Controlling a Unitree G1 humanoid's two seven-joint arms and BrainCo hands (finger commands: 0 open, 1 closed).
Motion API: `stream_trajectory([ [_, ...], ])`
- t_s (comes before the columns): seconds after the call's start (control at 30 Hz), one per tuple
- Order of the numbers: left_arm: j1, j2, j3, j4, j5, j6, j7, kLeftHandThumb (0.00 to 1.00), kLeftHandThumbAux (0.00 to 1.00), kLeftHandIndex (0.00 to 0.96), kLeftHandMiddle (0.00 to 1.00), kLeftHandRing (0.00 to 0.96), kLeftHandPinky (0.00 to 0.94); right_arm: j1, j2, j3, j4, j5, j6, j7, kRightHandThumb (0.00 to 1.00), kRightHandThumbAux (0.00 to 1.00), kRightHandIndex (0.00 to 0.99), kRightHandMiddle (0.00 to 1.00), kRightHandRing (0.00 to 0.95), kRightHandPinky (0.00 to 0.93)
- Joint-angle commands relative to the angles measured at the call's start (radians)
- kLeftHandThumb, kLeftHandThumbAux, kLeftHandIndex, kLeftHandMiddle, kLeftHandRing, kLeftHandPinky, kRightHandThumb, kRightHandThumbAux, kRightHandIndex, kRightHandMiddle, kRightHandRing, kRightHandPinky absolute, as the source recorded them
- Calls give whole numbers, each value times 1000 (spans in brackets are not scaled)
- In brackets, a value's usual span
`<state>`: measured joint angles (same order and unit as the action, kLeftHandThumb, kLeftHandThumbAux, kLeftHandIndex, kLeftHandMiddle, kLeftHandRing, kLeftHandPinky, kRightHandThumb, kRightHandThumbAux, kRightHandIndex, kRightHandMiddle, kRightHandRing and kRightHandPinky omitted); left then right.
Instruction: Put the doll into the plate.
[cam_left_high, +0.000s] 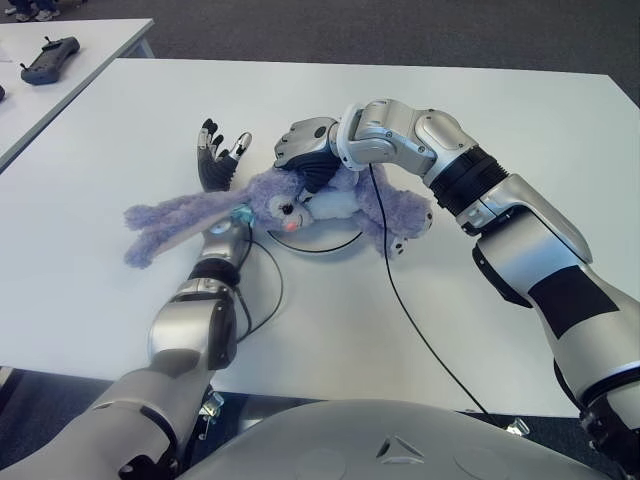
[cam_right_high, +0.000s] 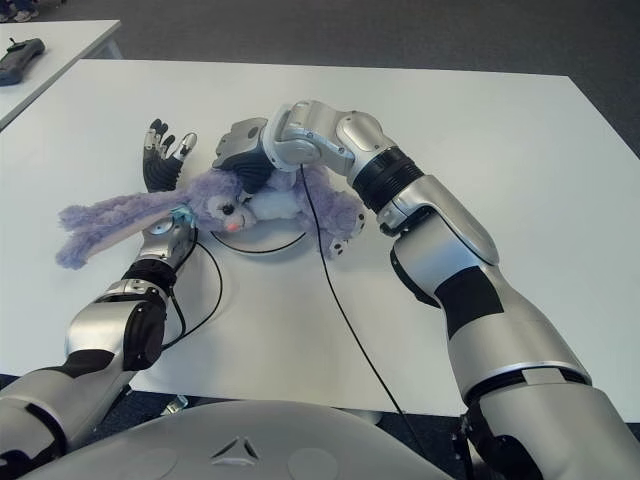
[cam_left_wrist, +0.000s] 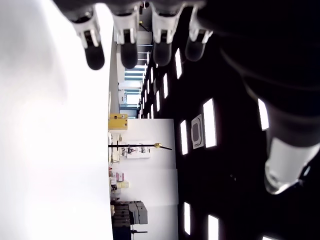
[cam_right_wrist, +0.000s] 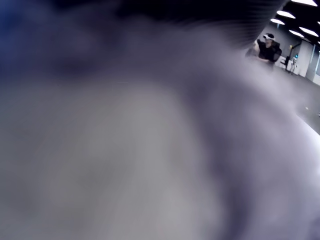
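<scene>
Purple doll (cam_left_high: 300, 205) covers plate (cam_left_high: 325, 245); its ears drape over left wrist (cam_left_high: 225, 240).

left hand (cam_left_high: 218, 157): black-tipped silver fingers (cam_left_wrist: 129, 47) spread, holding nothing
right hand (cam_left_high: 305, 147): palm down, silver arm bent inward; fingers hidden
</scene>
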<state>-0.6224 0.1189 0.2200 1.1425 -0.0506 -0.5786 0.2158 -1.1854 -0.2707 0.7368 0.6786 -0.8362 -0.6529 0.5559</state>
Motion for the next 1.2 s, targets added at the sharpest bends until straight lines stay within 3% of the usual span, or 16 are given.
stream_trajectory([
  [0.03,270,-165,-16,172,19,9,-17,0,633,33,90,92,109,78,-34,107,55,-99,-6,41,155,372,0,0,0,0],
  [0.3,269,-167,-21,172,23,27,-5,0,662,14,87,88,99,74,-31,122,72,-140,7,-46,160,339,0,0,0,0],
  [0.6,261,-169,-12,171,14,28,-9,0,659,21,76,86,121,66,-25,136,111,-178,23,-162,184,372,0,0,0,0],
  [1.2,261,-170,-10,172,14,22,-13,0,621,26,71,82,110,29,0,158,203,-181,44,-283,216,416,0,0,0,0],
])
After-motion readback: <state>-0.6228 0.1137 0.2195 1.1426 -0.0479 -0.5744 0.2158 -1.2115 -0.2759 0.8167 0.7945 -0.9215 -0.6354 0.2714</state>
